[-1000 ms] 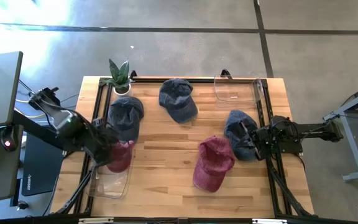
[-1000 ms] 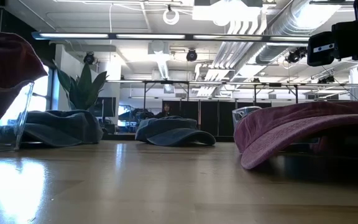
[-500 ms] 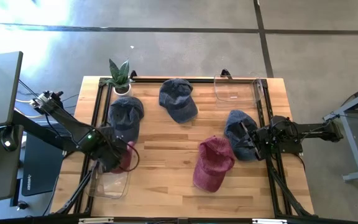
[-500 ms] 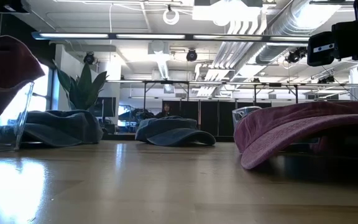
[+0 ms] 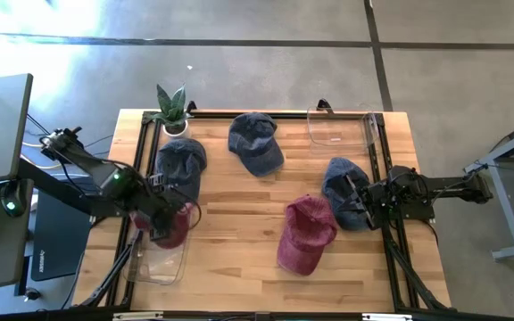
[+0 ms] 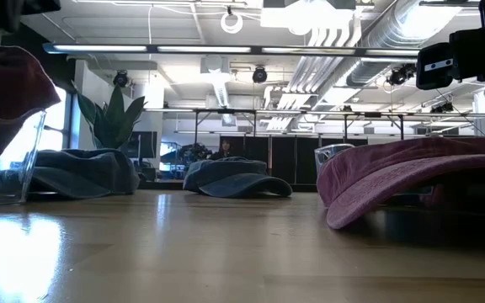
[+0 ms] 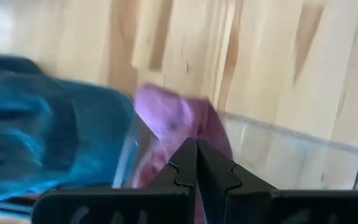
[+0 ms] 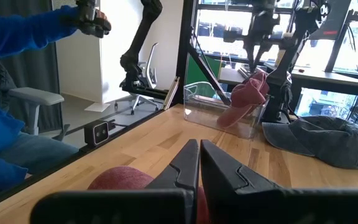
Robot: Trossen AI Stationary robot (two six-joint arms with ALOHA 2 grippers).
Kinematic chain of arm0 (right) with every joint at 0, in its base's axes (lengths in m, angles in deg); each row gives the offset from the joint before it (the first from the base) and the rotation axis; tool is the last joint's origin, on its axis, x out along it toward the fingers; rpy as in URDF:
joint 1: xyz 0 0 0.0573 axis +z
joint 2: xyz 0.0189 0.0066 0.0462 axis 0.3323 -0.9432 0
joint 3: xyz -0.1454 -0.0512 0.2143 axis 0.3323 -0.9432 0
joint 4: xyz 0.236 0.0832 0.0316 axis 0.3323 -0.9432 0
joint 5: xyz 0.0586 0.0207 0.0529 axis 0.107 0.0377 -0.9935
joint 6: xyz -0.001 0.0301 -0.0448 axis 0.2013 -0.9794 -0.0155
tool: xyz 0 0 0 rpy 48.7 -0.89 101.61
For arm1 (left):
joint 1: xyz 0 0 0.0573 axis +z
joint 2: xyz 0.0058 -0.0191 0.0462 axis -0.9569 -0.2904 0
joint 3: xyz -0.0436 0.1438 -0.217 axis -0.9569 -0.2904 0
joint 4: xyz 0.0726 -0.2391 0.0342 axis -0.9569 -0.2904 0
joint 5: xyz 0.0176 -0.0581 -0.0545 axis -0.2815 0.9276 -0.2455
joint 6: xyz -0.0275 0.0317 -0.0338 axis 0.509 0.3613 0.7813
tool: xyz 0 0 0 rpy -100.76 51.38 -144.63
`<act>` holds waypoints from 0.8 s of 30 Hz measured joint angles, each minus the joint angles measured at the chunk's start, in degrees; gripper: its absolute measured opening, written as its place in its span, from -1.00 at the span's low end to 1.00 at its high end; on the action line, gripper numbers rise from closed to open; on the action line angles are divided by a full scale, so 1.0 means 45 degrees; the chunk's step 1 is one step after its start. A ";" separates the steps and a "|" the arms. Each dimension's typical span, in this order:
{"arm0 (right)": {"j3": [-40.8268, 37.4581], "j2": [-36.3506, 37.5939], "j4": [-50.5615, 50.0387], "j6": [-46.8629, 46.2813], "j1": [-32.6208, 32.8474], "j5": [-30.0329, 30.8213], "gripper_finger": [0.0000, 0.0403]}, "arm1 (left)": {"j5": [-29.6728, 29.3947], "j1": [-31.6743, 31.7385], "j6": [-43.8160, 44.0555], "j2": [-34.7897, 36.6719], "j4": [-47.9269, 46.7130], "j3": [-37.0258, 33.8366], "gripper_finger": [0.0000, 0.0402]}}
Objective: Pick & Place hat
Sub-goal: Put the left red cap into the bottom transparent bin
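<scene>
My left gripper (image 5: 169, 217) is over the near-left part of the table, its fingers (image 7: 194, 165) pressed together with nothing between them that I can see. Just past the tips lies a maroon hat (image 5: 173, 225), draped over the rim of the clear bin (image 5: 159, 264) at the near-left edge; part of it hangs inside the bin, part sticks up over the wall. I see it from the left wrist too, as a pink fold (image 7: 173, 121) behind the clear wall (image 7: 278, 152). From the right wrist the same hat (image 8: 246, 93) is slumped over the bin's edge across the table.

Beside the bin, toward the far side, a blue hat (image 5: 181, 165) lies on the wood, and a small potted plant (image 5: 171, 109) stands at the far-left corner. A second blue hat (image 5: 255, 141) rests at the far middle.

A second clear bin (image 5: 339, 130) sits at the far right; I can see nothing in it.

My right gripper (image 5: 357, 201) waits at the right edge, fingers closed and empty, over a third blue hat (image 5: 339, 187). Another maroon hat (image 5: 306, 234) lies loose near the middle.

A person's blue sleeve (image 8: 17, 37) shows beyond the table in the right wrist view.
</scene>
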 joint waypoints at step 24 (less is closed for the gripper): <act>0.0002 0.0000 -0.0003 0.0003 0.0002 0.0000 -0.94 | 0.1273 0.0231 -0.1899 -0.2391 -0.2884 0.0229 -0.26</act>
